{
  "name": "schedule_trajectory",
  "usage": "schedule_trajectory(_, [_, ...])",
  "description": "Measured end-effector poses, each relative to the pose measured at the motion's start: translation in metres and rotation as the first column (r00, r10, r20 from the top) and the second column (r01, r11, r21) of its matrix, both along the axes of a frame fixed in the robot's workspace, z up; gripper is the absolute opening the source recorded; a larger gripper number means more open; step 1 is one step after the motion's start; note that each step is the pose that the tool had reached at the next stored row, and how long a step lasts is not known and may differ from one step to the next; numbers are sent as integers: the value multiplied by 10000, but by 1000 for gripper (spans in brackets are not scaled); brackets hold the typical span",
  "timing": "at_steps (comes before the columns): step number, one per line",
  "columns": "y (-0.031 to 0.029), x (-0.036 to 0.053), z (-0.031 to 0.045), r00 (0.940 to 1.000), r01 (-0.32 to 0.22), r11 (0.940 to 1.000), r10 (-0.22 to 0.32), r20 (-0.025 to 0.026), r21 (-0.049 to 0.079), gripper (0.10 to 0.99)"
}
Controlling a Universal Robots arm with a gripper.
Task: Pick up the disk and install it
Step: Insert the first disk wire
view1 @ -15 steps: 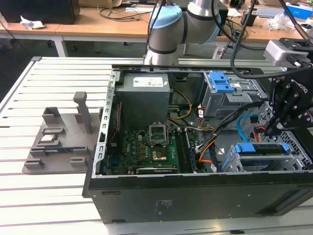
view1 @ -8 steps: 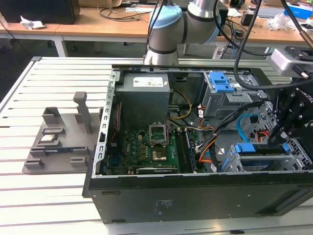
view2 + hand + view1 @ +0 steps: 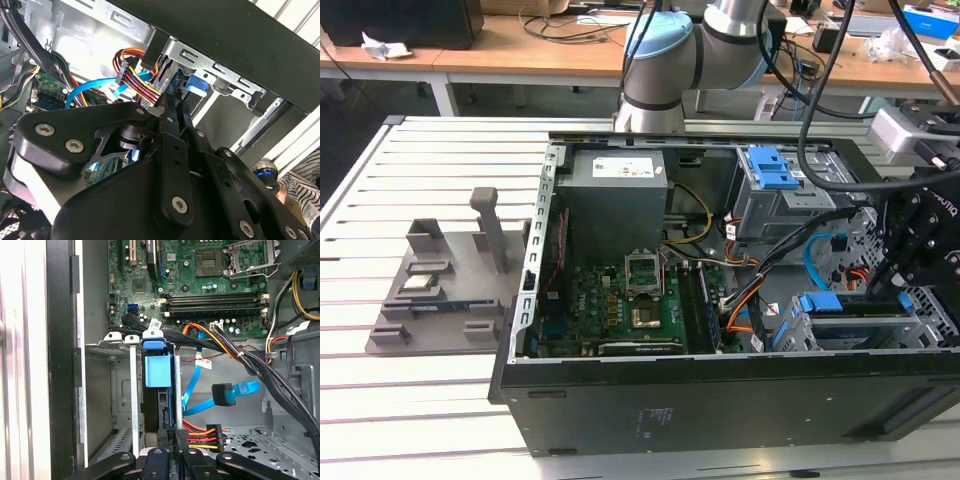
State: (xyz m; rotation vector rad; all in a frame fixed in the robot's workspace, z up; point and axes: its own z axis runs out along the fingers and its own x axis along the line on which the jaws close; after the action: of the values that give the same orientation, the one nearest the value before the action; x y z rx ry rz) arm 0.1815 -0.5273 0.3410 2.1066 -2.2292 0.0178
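Note:
The disk point(image 3: 848, 306) stands on edge in the metal drive cage point(image 3: 800, 335) at the case's near corner, on the exterior view's right. Its blue carrier bracket point(image 3: 157, 371) shows edge-on between the cage's rails in the first wrist view, with the drive's dark edge below it. My gripper point(image 3: 173, 434) reaches down from above, its two black fingers pinched on the disk's thin rear edge. In the second wrist view the fingertips point(image 3: 176, 111) meet close together just behind the blue bracket point(image 3: 196, 84).
The open computer case point(image 3: 720, 400) lies on a slatted table. Black cable bundles point(image 3: 240, 357), a blue data cable point(image 3: 232, 392) and a coloured power plug point(image 3: 210, 434) lie close beside the cage. A blue latch on a grey cage point(image 3: 775, 170) sits farther back. A grey fixture point(image 3: 440, 290) stands outside.

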Motion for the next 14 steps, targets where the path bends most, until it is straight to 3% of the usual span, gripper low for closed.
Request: schedule_trajectory(14, [-13,9,-45,10000,-2,10000,2,0,-3,169])
